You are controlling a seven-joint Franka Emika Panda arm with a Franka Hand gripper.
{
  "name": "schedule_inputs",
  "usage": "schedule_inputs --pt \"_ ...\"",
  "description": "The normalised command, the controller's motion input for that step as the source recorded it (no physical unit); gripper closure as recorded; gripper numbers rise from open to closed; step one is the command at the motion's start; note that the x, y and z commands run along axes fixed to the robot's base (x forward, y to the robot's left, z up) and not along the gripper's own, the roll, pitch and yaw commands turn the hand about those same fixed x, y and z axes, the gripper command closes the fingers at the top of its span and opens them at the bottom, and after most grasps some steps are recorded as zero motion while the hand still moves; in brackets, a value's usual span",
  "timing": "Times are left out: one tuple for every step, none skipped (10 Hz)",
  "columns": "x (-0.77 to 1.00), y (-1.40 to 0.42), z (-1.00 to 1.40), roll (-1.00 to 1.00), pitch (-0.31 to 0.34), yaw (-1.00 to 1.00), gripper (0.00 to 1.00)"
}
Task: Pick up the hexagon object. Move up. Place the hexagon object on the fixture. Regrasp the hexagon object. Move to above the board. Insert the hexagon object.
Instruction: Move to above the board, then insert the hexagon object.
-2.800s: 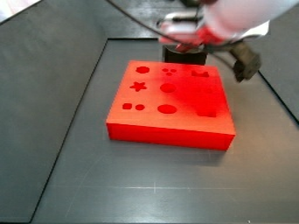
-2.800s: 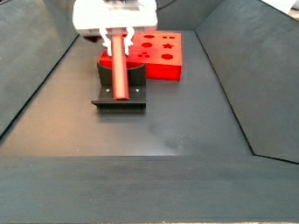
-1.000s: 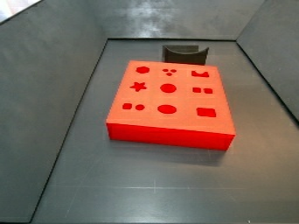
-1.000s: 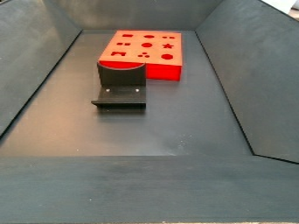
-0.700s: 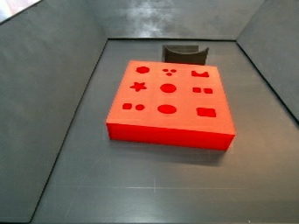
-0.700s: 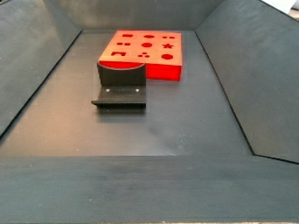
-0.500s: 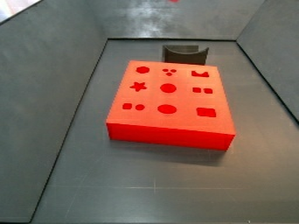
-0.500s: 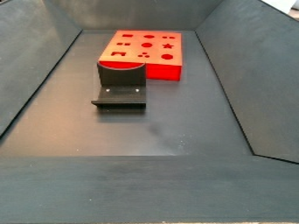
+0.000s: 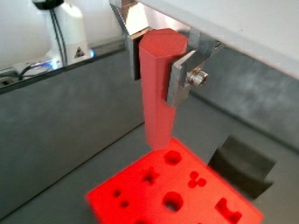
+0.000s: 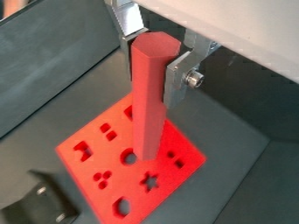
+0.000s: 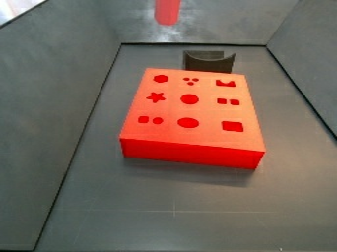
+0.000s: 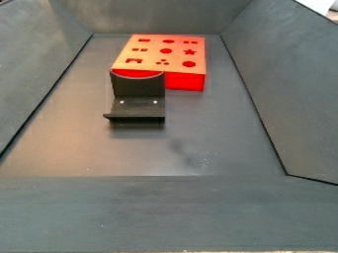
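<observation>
The hexagon bar [image 9: 156,87] hangs upright, clamped at its top end between the gripper's [image 9: 158,54] silver fingers [image 9: 184,74], high over the board [image 10: 176,162]. In a side view only its lower tip [image 11: 168,11] shows, above the board's [image 11: 191,108] far edge. The fixture [image 12: 136,94] stands empty just beside the board [image 12: 164,59], on the bin floor. I'd say the carry to above the board is in hand. Next comes lining the bar up over its matching hole, then lowering it straight.
</observation>
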Motion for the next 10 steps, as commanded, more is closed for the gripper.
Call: schedule_inputs --pt "-0.08 -0.02 0.00 -0.57 -0.092 -0.04 1.00" --pt "-0.06 -0.01 0.00 -0.38 -0.068 -0.03 1.00" --pt "-0.04 0.00 0.00 -0.23 -0.038 -0.02 1.00" --pt "0.01 0.01 -0.11 -0.12 -0.011 -0.51 1.00" --pt "0.00 -0.04 -0.01 0.00 0.000 0.00 1.00" --pt "0.31 0.23 -0.15 -0.14 0.043 -0.18 1.00" --pt "0.29 0.32 -0.22 -0.11 0.074 -0.51 1.00" --pt "0.24 0.29 -0.27 -0.07 0.100 -0.59 1.00" --pt "0.15 0.37 -0.28 -0.07 0.091 -0.52 1.00" --pt "0.10 0.35 -0.19 -0.13 0.019 -0.49 1.00"
